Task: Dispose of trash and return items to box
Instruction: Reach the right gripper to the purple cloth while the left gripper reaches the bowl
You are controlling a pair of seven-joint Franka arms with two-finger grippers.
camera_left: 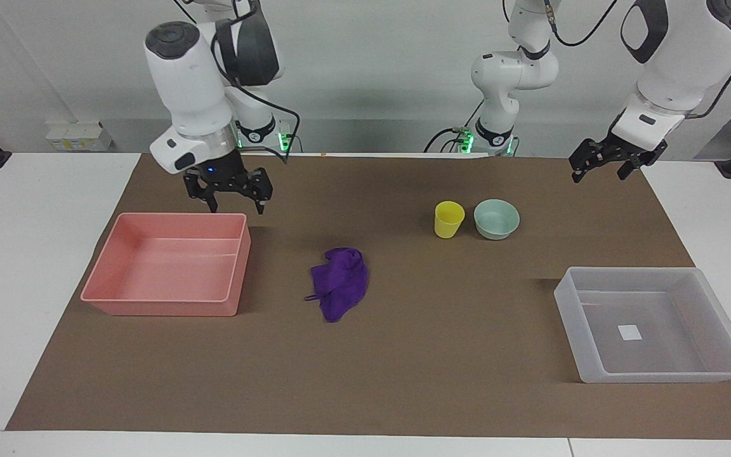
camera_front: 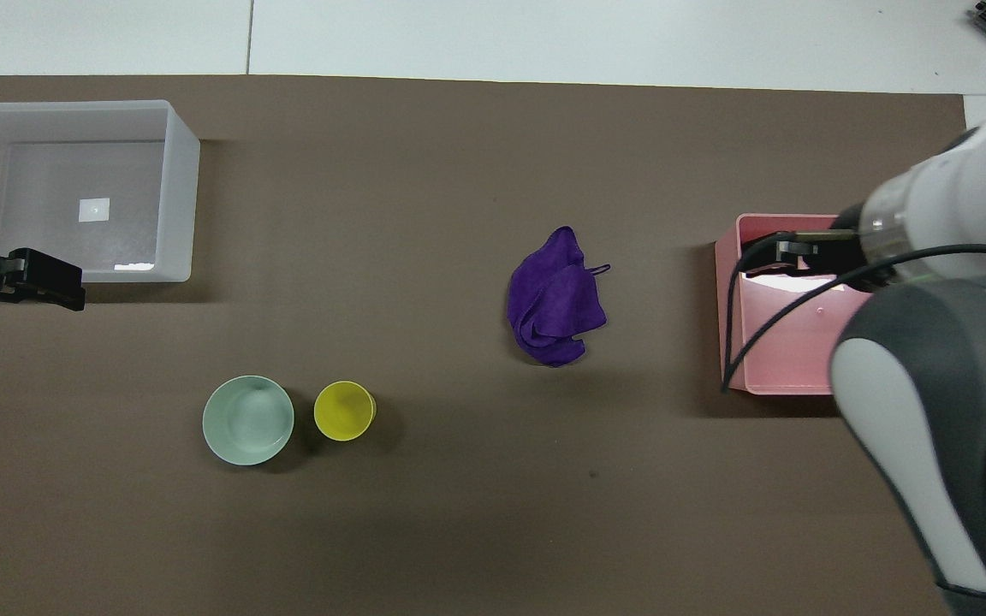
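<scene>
Rag (camera_left: 339, 282) is seen crumpled at frame centre, untouched. Right gripper (camera_left: 230, 193), fingers spread, is held above the pink tray (camera_left: 111, 276) at left. Left gripper (camera_left: 601, 166), also spread and empty, waits upper right.

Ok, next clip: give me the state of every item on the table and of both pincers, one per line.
Purple rag: crumpled on the mat, untouched.
Yellow cup: upright, empty, beside the bowl.
Mint-green bowl: upright, empty.
Translucent box: empty apart from a white label.
Pink tray: empty.
Right pincer: open, in the air over the tray's edge nearest the rag.
Left pincer: open, raised, waiting.
</scene>
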